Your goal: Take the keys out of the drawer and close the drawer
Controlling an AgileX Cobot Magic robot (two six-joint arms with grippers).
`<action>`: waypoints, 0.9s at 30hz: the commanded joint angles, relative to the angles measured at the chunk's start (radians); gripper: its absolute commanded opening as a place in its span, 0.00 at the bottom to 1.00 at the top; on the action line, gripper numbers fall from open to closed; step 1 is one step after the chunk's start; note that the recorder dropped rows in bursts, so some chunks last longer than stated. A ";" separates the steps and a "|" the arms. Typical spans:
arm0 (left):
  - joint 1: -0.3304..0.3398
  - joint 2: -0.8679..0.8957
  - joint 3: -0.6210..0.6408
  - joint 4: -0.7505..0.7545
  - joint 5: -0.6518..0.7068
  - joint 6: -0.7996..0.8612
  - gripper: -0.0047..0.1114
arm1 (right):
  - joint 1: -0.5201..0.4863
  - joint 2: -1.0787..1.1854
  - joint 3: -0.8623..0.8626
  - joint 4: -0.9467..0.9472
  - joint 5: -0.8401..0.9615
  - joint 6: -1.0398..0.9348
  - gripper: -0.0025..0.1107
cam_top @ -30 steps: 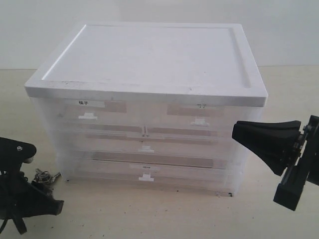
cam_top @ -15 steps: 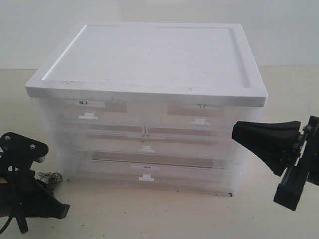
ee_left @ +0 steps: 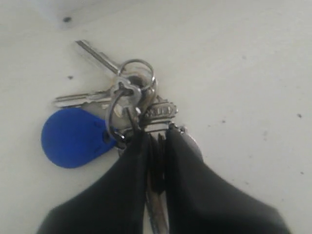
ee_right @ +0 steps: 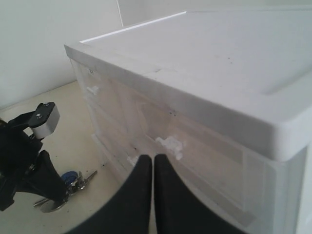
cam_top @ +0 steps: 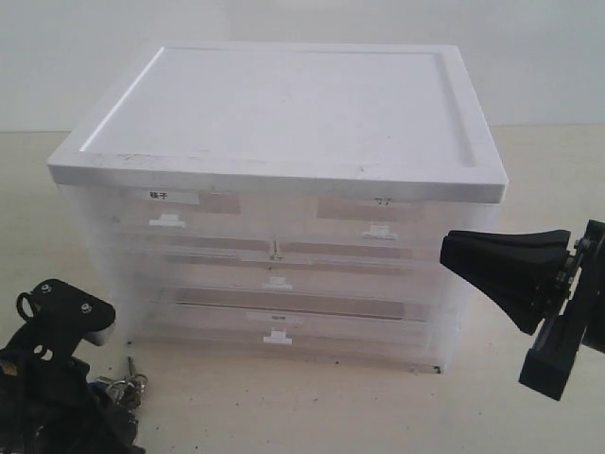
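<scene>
1. Six things here, going from big to small. Starting with the pale table (cam_top: 340, 411), lying flat under everything else.
2. Looking next at the drawer box (cam_top: 274, 203), standing in the middle of the table. Seeing a white lid (cam_top: 274, 104) on top and see-through drawers (cam_top: 217, 274) under it, with little white handles (cam_top: 277, 338). Finding every drawer front lining up flat, none sticking out.
3. Looking then at the right gripper (cam_top: 446, 248), hanging in the air by the right front corner of the box. Seeing its two black fingers (ee_right: 141, 195) pressing tight together in the right wrist view, holding nothing at all. Not being able to tell about touching the box.
4. Looking down at the left gripper (cam_top: 112, 407), sitting low by the left front corner of the box. Seeing its jaws pinching the keys (ee_left: 129, 95), squeezing the metal between the two black tips.
5. Finding the keys outside the drawers, down at the table, in front of the bottom left corner of the box. Seeing a few silver keys fanning out from the rings (ee_left: 137, 73). Not being able to tell for sure about lying on the table or hanging just over it.
6. Ending with the blue fob (ee_left: 73, 139), looking like a drop, hanging on a ring beside the keys and sitting just next to one black fingertip.
</scene>
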 commanded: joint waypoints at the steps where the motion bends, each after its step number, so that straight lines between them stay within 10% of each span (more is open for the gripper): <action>1: -0.075 0.020 0.026 -0.017 0.091 -0.005 0.08 | -0.001 0.001 -0.004 -0.007 -0.010 -0.002 0.02; 27: -0.298 0.335 -0.402 -0.017 0.142 0.148 0.08 | -0.001 0.001 -0.004 -0.001 -0.009 -0.002 0.02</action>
